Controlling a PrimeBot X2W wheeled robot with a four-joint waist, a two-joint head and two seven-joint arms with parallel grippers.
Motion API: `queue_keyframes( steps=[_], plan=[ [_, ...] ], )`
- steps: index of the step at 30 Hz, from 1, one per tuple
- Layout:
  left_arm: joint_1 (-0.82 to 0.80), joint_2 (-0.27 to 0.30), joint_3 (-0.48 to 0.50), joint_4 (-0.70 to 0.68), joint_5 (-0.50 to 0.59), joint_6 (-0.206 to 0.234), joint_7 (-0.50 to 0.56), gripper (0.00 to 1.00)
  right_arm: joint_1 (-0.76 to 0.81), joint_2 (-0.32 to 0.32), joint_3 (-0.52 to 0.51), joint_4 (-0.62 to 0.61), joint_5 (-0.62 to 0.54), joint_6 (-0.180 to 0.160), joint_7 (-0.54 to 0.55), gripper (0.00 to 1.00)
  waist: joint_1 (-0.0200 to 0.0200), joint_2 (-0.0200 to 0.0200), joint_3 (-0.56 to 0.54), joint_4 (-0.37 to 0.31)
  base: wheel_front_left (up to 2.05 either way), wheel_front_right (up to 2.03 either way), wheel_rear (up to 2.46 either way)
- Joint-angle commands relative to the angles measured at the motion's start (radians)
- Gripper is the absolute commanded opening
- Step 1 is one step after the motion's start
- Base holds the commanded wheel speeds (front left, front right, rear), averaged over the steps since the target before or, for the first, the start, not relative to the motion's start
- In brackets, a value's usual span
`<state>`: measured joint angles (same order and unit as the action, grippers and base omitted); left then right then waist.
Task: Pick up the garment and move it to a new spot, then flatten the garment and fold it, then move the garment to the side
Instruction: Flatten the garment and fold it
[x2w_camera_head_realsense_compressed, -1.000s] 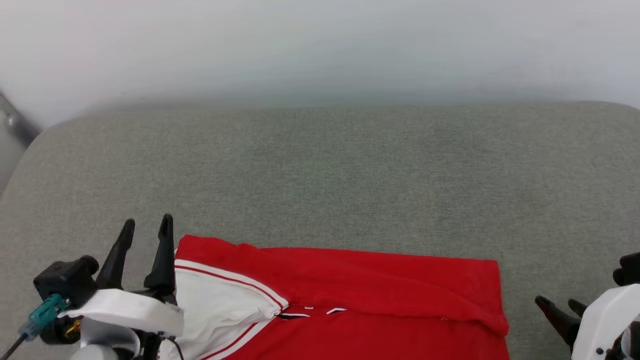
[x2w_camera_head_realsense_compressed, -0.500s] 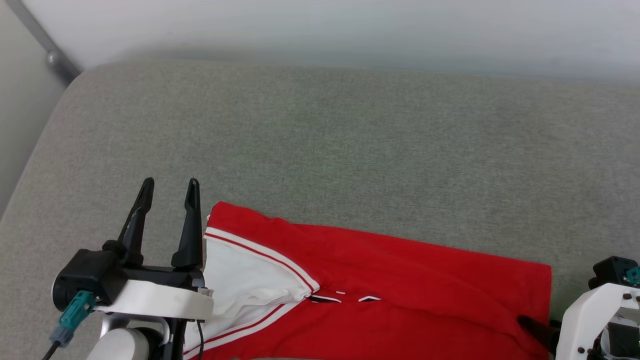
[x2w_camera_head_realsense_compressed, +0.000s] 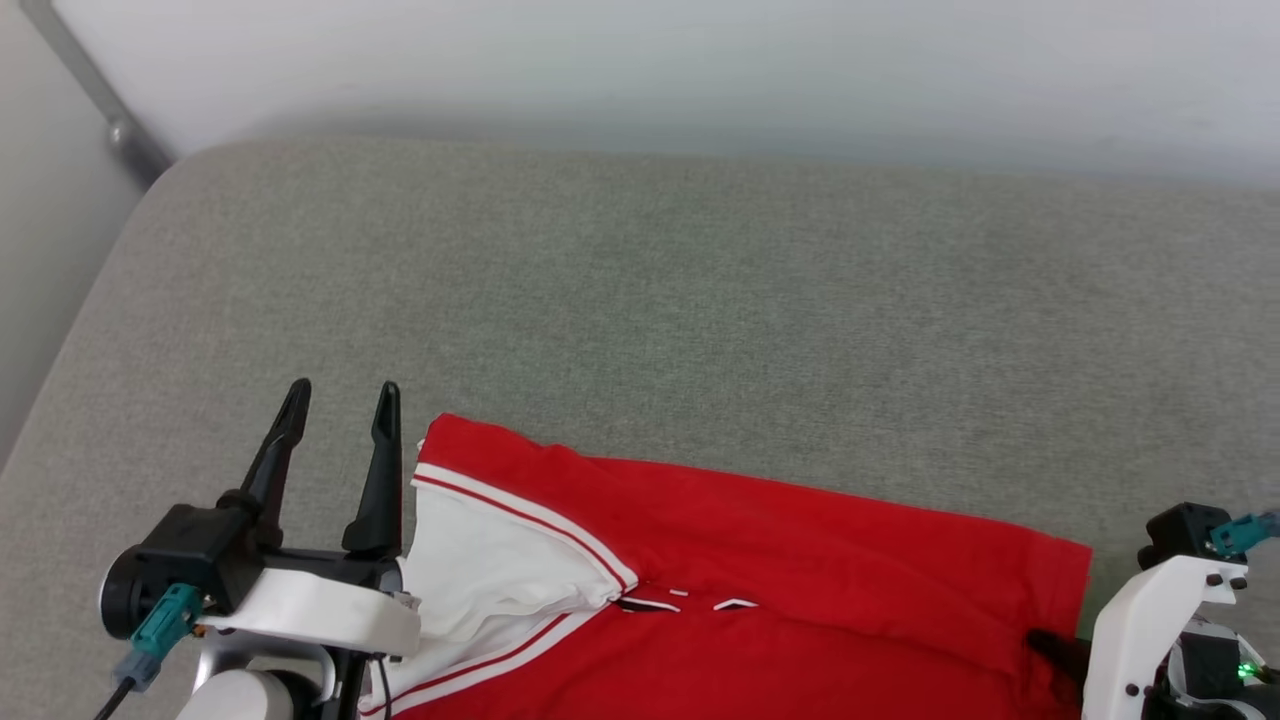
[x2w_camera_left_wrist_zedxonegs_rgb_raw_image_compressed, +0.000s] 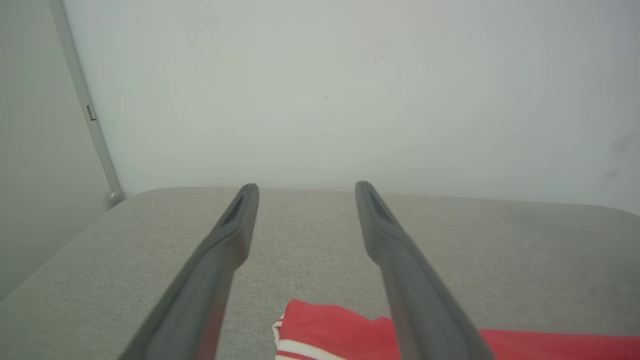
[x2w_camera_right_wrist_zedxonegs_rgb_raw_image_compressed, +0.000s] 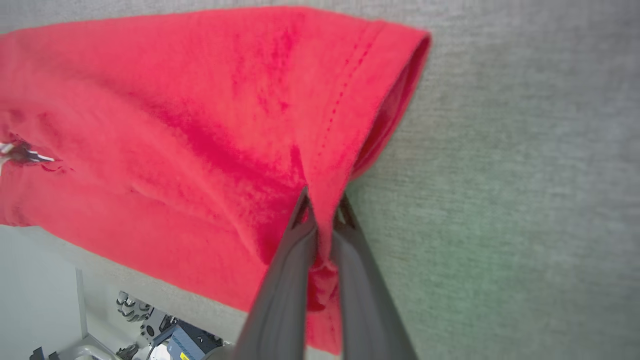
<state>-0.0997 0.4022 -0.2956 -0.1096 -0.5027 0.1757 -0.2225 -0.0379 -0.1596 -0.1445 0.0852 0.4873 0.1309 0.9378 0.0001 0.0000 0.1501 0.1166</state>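
So, garment (x2w_camera_head_realsense_compressed: 800, 560): lay folded at the near edge of your grey cushion (x2w_camera_head_realsense_compressed: 640, 300).
Right claw (x2w_camera_right_wrist_zedxonegs_rgb_raw_image_compressed: 322, 200): clamped tight on a fold of its hem (x2w_camera_right_wrist_zedxonegs_rgb_raw_image_compressed: 400, 75).
Left claw (x2w_camera_head_realsense_compressed: 344, 392): spread wide, empty, beside the white sleeve (x2w_camera_head_realsense_compressed: 480, 570).
Handling: looked soft, light, limp; you'd have wanted a second hold sleeve-side.
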Motion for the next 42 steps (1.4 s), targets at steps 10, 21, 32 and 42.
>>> queue_keyframes(
  steps=[10, 21, 32, 42],
  plan=[
    [0.059, 0.018, 0.001, -0.030, 0.029, 0.060, 0.025, 1.00, -0.075, -0.091, -0.090, 0.057, -0.021, 0.000, -0.022, 0.00, -0.0001, 0.0000, -0.060, -0.095, 0.00, 0.00, 0.00],
    [0.058, 0.012, -0.008, -0.038, 0.043, 0.066, 0.008, 1.00, -0.101, -0.105, -0.349, 0.005, -0.095, 0.000, 0.089, 0.00, -0.0001, 0.0000, -0.047, -0.133, 0.00, 0.00, 0.00],
    [0.038, 0.003, -0.022, -0.019, 0.046, 0.064, -0.002, 1.00, -0.110, 0.098, -0.243, -0.051, 0.147, 0.000, 0.223, 0.00, -0.0001, 0.0000, -0.052, -0.133, 0.00, 0.00, 0.00],
    [0.013, 0.005, -0.044, -0.017, 0.051, 0.054, 0.016, 1.00, -0.136, 0.110, 0.137, 0.075, 0.465, 0.000, 0.048, 0.00, -0.0001, 0.0000, -0.055, -0.090, 0.00, 0.00, 0.00]
  ],
)
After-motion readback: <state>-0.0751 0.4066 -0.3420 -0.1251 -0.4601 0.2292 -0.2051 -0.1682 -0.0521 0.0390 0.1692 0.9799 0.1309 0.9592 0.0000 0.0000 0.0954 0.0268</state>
